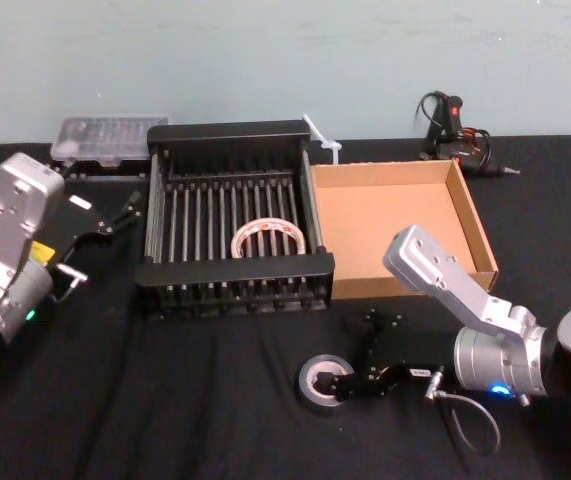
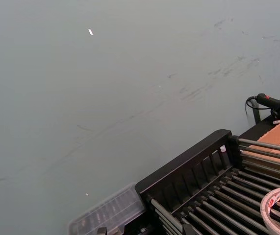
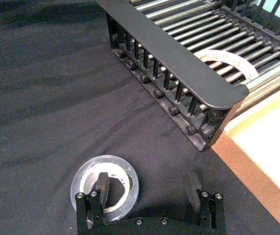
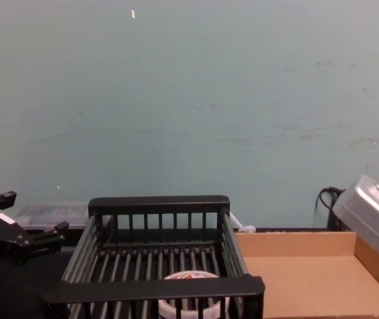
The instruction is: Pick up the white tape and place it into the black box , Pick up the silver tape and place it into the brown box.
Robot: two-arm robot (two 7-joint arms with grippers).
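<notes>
The silver tape (image 1: 308, 390) lies flat on the black cloth in front of the black box (image 1: 235, 268). My right gripper (image 1: 350, 380) is low over it and open. One finger (image 3: 100, 183) sits inside the hole of the silver tape (image 3: 129, 186), the other (image 3: 193, 188) outside, neither pressing. The white tape (image 1: 268, 238) lies flat on the black box's slatted floor; it is also the white tape (image 4: 189, 299) in the chest view. The brown box (image 1: 395, 230) stands empty right of the crate. My left gripper (image 1: 100, 245) hangs open, raised left of the crate.
A clear plastic case (image 1: 108, 138) lies behind the crate's left corner. A black tool with cables (image 1: 455, 125) rests behind the brown box, and a white strip (image 1: 322, 140) lies at the back, between the crate and the brown box. Bare black cloth spreads across the front left.
</notes>
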